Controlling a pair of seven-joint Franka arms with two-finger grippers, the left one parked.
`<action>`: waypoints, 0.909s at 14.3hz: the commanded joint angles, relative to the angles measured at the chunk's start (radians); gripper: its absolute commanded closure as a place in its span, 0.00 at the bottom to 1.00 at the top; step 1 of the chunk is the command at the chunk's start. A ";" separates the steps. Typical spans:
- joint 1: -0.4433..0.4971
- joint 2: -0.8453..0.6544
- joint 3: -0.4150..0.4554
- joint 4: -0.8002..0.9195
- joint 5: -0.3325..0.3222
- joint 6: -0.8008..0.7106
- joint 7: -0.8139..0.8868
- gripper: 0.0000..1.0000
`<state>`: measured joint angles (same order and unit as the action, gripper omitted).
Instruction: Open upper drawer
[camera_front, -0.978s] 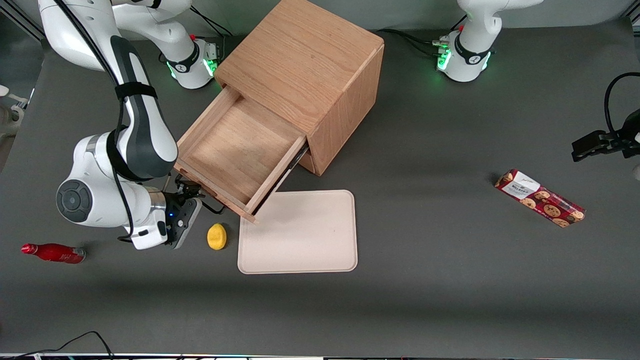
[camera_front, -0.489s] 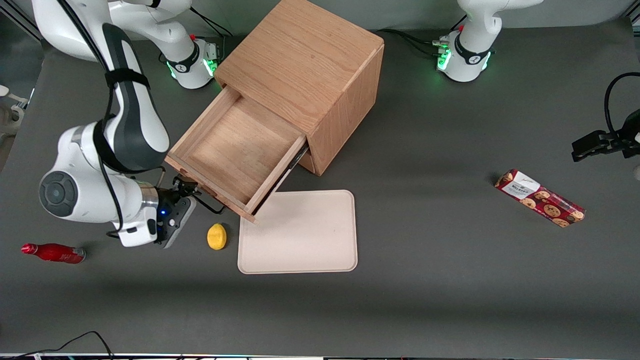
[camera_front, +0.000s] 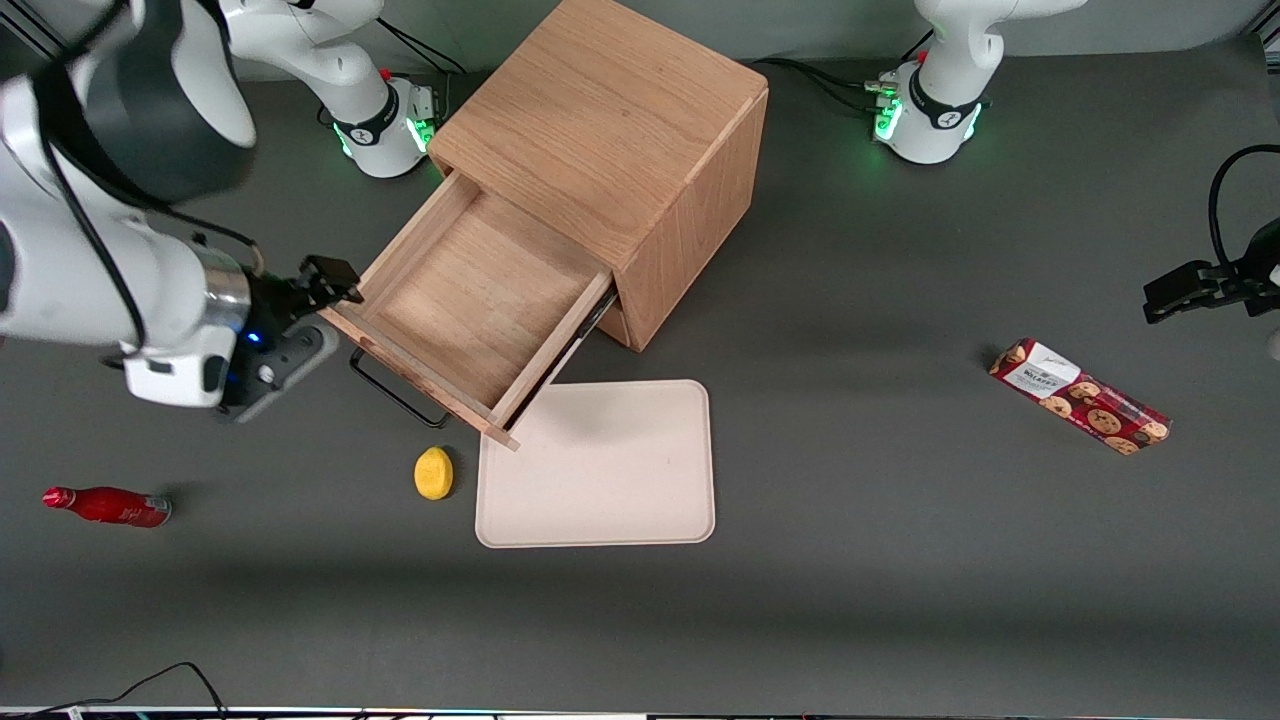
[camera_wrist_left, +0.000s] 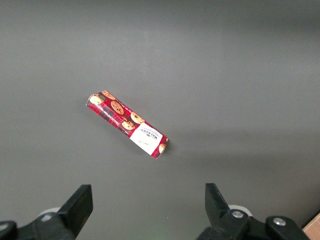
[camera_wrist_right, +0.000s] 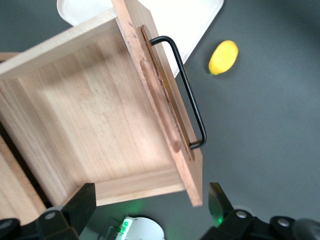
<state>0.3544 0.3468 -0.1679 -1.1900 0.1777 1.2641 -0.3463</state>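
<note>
The upper drawer (camera_front: 470, 300) of the oak cabinet (camera_front: 600, 130) stands pulled well out, and its inside is bare wood. Its thin black bar handle (camera_front: 395, 392) sticks out from the front panel with nothing on it. My gripper (camera_front: 322, 288) hangs open above the drawer's front corner at the working arm's end, apart from the handle. The right wrist view looks down on the drawer (camera_wrist_right: 100, 115) and handle (camera_wrist_right: 187, 92), with the gripper (camera_wrist_right: 150, 202) spread wide over that corner and holding nothing.
A yellow lemon (camera_front: 433, 472) (camera_wrist_right: 223, 57) lies in front of the drawer, beside a beige tray (camera_front: 596, 463). A red bottle (camera_front: 105, 505) lies at the working arm's end. A red cookie box (camera_front: 1078, 396) (camera_wrist_left: 127, 123) lies toward the parked arm's end.
My gripper has come off the handle, risen and swung away from the front camera to the drawer's front corner. The drawer has stayed open.
</note>
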 joint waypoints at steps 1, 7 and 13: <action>-0.012 -0.066 -0.002 -0.086 -0.012 0.021 0.099 0.00; -0.135 -0.305 0.016 -0.485 -0.162 0.331 0.303 0.00; -0.304 -0.408 0.038 -0.608 -0.185 0.367 0.316 0.00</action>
<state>0.0795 0.0141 -0.1577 -1.7292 0.0195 1.5999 -0.0678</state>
